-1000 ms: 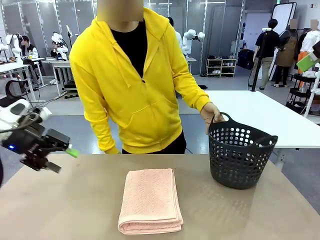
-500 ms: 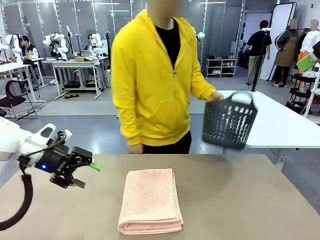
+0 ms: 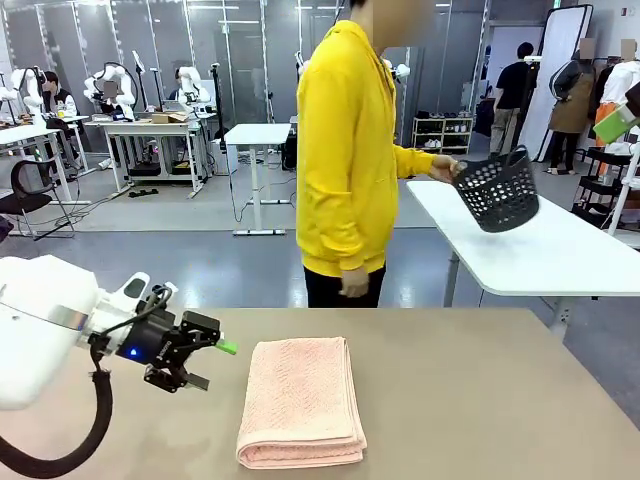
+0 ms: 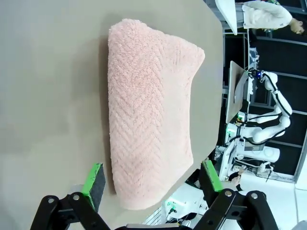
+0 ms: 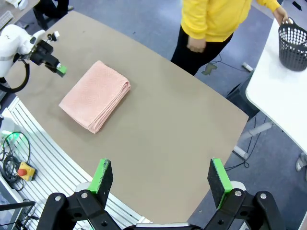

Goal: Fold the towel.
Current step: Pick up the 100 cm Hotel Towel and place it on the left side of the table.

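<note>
The salmon-pink towel (image 3: 300, 400) lies folded into a thick rectangle at the middle of the brown table (image 3: 480, 400), its folded layers facing the near edge. My left gripper (image 3: 212, 365) hovers open just left of the towel, fingers pointing at it. In the left wrist view the towel (image 4: 148, 124) runs lengthwise ahead, and the left gripper (image 4: 152, 178) has its green pads spread wider than the towel's near end. My right gripper (image 5: 159, 177) stands open high above the table, looking down on the towel (image 5: 96, 98) and the left gripper (image 5: 57, 68).
A person in a yellow hoodie (image 3: 345, 150) stands side-on at the table's far edge, holding the dark perforated basket (image 3: 497, 190) over a white table (image 3: 540, 250) behind. The same basket (image 5: 292, 45) appears in the right wrist view. Bare tabletop lies right of the towel.
The person lifted the basket off my table, turned and carried it over the white table behind. My left gripper moved right, closer to the towel, still open.
</note>
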`<state>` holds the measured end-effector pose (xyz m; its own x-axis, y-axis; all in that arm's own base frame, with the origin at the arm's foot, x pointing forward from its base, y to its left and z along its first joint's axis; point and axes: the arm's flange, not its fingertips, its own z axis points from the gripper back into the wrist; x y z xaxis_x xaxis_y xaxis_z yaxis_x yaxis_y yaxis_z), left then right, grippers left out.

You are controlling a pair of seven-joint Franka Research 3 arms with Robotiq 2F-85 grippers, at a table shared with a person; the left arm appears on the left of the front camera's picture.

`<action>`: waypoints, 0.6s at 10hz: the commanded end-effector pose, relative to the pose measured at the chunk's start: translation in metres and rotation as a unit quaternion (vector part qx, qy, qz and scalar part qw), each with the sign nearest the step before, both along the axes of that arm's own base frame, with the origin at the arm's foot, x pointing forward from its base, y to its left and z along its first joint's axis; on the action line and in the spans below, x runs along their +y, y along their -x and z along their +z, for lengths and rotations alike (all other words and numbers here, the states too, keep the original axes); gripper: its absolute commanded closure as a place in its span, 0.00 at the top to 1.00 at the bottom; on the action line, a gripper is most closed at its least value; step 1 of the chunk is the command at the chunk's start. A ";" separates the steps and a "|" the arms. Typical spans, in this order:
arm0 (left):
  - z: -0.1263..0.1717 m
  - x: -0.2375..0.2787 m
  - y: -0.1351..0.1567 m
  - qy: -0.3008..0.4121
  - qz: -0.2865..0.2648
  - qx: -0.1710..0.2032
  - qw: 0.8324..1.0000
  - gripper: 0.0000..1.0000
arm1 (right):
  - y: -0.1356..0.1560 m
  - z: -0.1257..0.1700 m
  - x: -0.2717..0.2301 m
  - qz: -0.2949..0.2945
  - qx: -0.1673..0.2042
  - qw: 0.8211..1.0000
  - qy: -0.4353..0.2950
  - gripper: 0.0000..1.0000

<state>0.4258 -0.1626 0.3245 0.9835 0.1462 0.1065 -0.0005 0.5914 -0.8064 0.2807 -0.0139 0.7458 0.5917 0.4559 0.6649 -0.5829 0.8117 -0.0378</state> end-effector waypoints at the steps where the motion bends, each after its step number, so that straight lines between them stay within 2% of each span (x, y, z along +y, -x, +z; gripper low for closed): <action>1: -0.019 -0.007 -0.015 0.015 0.006 -0.012 1.000 1.00 | 0.000 -0.001 0.000 -0.001 0.000 1.000 -0.003 1.00; 6: -0.049 -0.025 -0.023 0.058 0.005 -0.004 0.998 1.00 | 0.000 -0.001 0.000 -0.001 0.000 1.000 -0.003 1.00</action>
<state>0.4421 -0.1801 0.2843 0.9826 0.1679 0.0795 -0.0223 0.5317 -0.8467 0.2808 -0.0139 0.7458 0.5917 0.4558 0.6649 -0.5829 0.8116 -0.0377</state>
